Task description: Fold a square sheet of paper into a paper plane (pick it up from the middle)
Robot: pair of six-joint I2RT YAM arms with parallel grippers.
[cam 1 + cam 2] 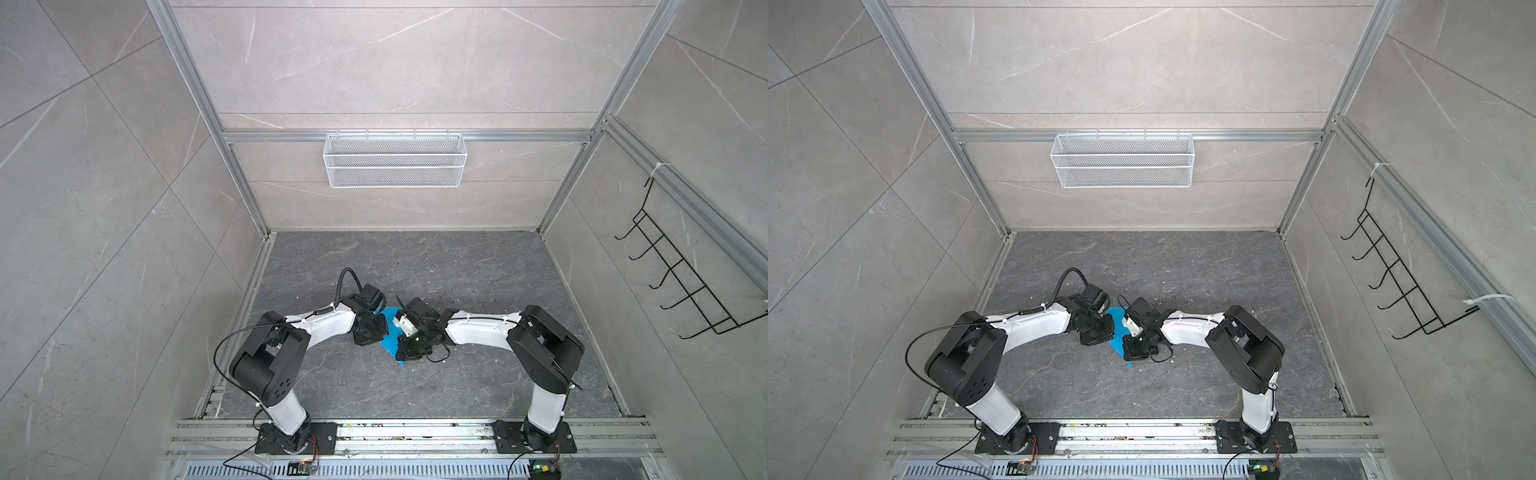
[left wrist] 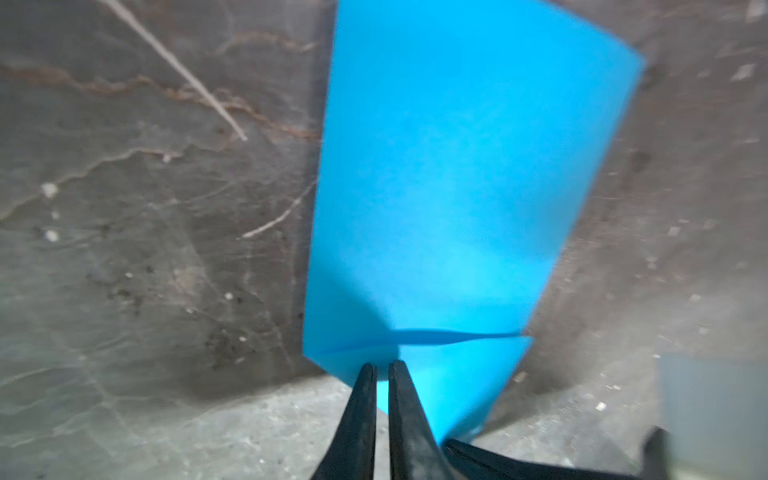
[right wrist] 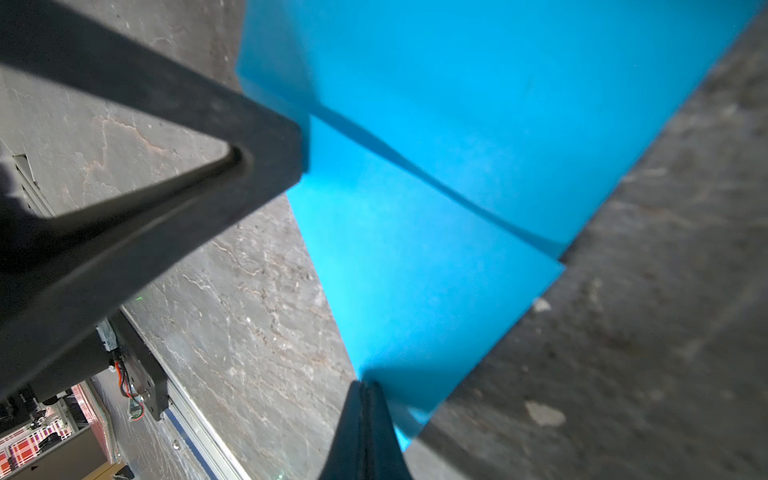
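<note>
Grey marble tabletop (image 1: 457,270), partly folded blue paper sheet (image 1: 391,343) flat mid-table between both arms, left gripper (image 2: 383,368) nearly closed with tips on its edge, right gripper (image 3: 365,386) fully closed touching its narrow end

The folded blue paper (image 2: 449,187) fills the middle of the frame, lying on the grey marbled table (image 2: 145,249). At lower middle, the left gripper (image 2: 382,366) has its fingers almost together, tips meeting the paper's edge.

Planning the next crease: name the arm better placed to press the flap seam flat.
Left, probably: the left end effector, nearly shut, sits at the flap seam on the blue paper; the right end effector is shut at the paper's narrow end.
</note>
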